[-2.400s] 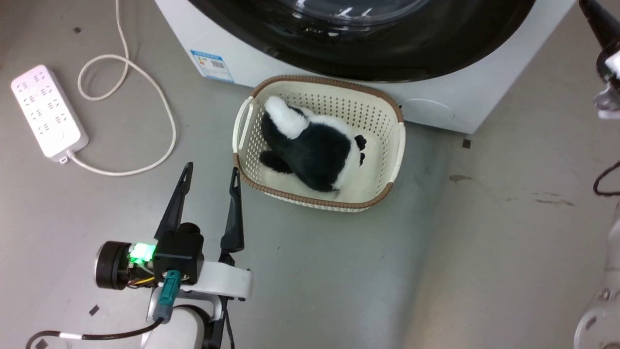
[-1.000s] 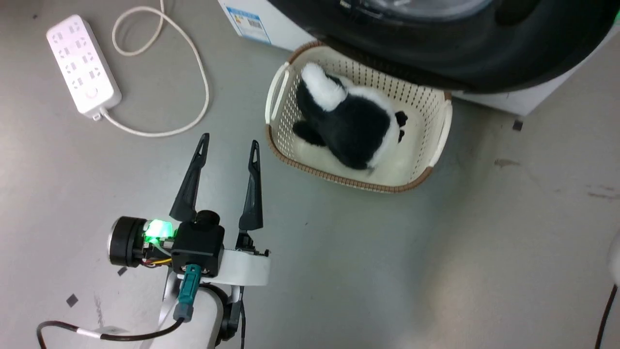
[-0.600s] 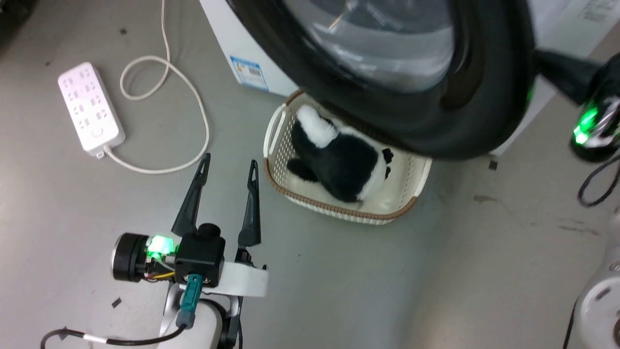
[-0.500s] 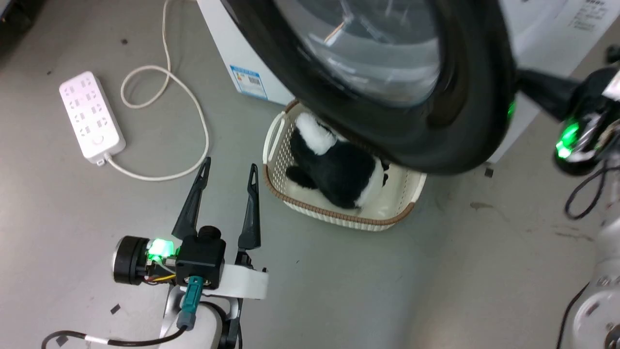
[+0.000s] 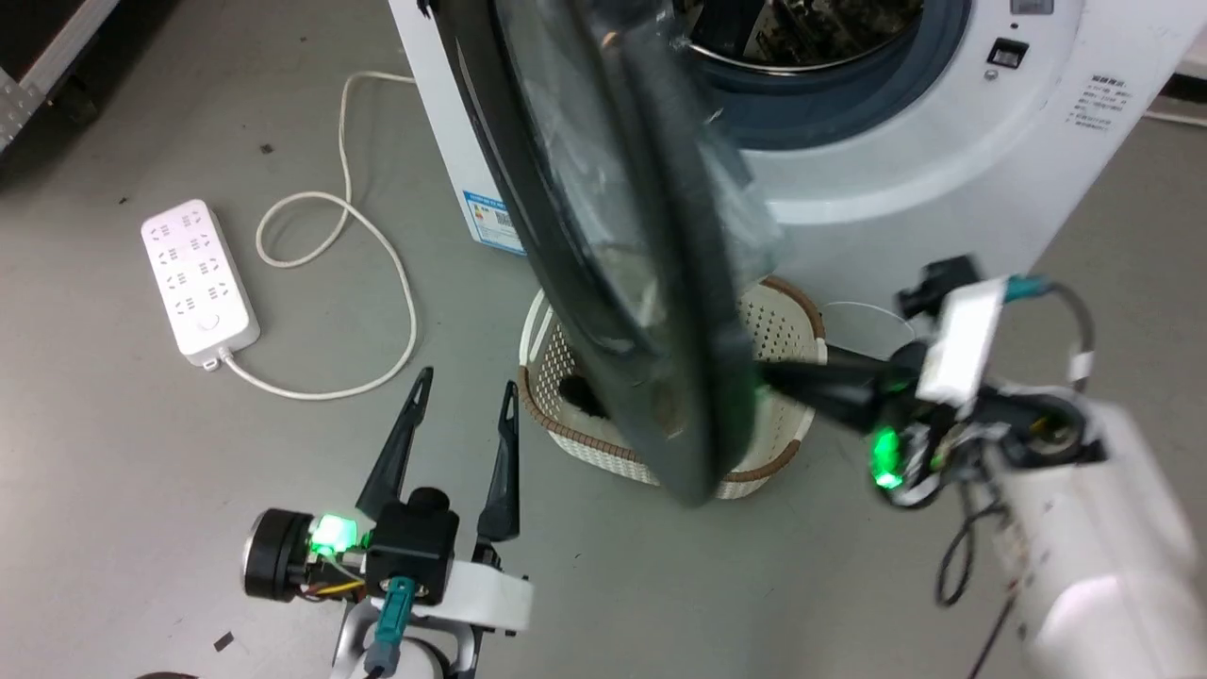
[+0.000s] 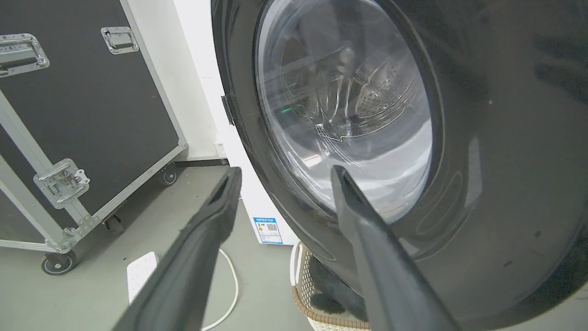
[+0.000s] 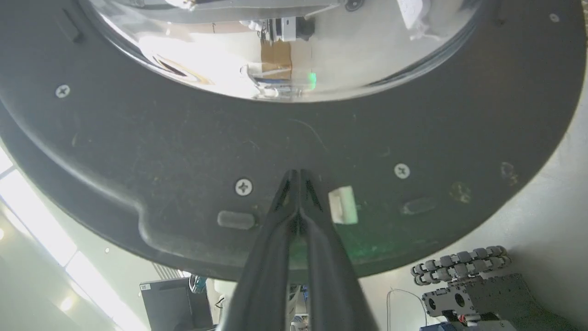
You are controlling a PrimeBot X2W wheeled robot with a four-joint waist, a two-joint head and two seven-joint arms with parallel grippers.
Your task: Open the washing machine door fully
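The washing machine [image 5: 896, 170] is a white box with its steel drum [image 5: 801, 28] and grey gasket [image 5: 820, 104] exposed. The washing machine door [image 5: 613, 236] stands swung out and looks nearly edge-on in the head view. My right gripper [image 5: 768, 374] is shut, empty, with its tips against the door's black inner face [image 7: 183, 138] below the glass bowl. The shut right gripper [image 7: 298, 174] touches between two screws. My left gripper [image 5: 462, 387] is open on the floor side, apart from the door. In the left wrist view the left gripper [image 6: 285, 169] faces the door's outer face [image 6: 482, 184].
A cream basket [image 5: 783, 321] with a black-and-white plush toy [image 5: 575, 396] sits under the door's lower edge. A white power strip [image 5: 198, 278] and its cord lie on the floor at left. A black wheeled case [image 6: 69, 115] stands left of the machine.
The head camera has shifted. The door has swung from facing me to nearly edge-on, baring the drum. My right gripper has come in behind it, tips on its inner face. The left gripper stays open.
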